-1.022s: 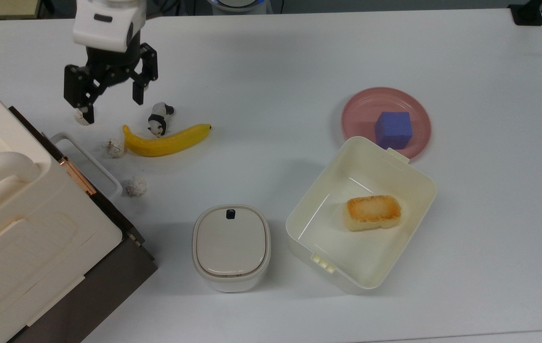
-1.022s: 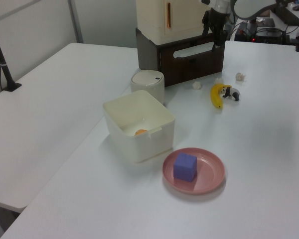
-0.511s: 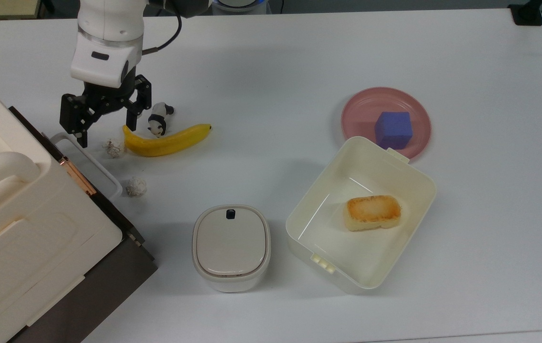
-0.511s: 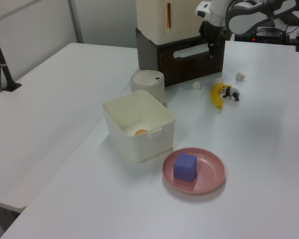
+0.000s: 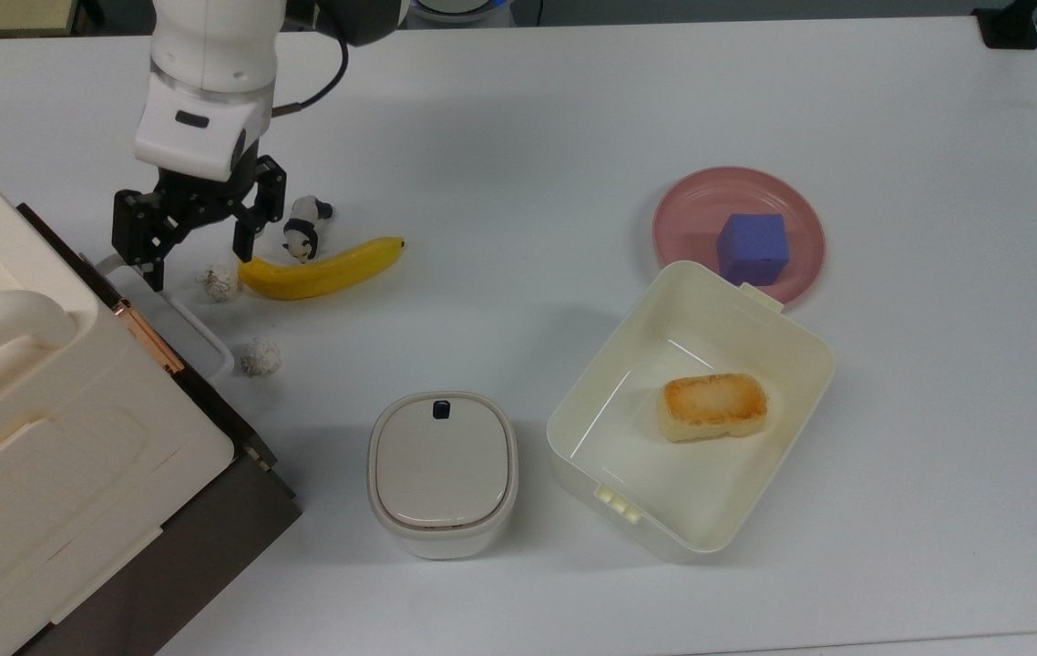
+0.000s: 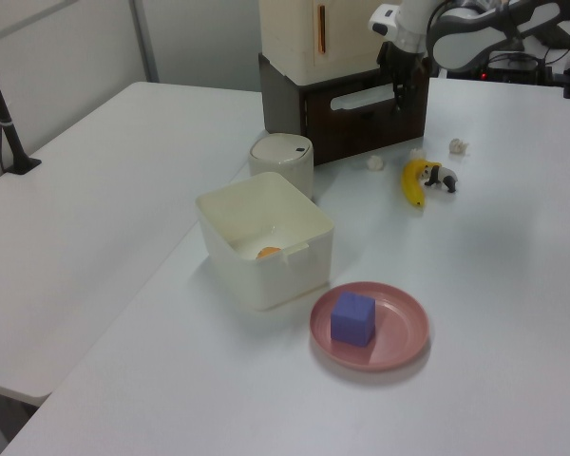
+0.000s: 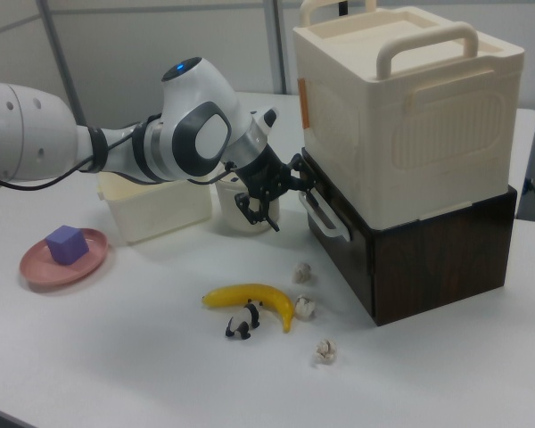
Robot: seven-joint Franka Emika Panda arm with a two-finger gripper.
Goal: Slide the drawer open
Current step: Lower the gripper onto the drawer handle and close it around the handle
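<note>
The drawer is a dark brown front panel under a cream case, and it looks pushed in. Its white loop handle sticks out toward the table; the handle also shows in the right view. My gripper hangs open at the handle's far end in the top view. One fingertip stands right at the loop's end, the other over the table by the banana. In the left view the gripper is in front of the panel's right part. Nothing is between the fingers.
A banana, a panda figure and three crumpled paper balls lie close to the handle. The cream case sits on the drawer unit. A lidded pot, an open box with bread and a pink plate with a blue cube lie further off.
In the top view the gripper has come down and toward the drawer, from above the panda to the handle's end. Its fingers stay open. The drawer has not moved.
</note>
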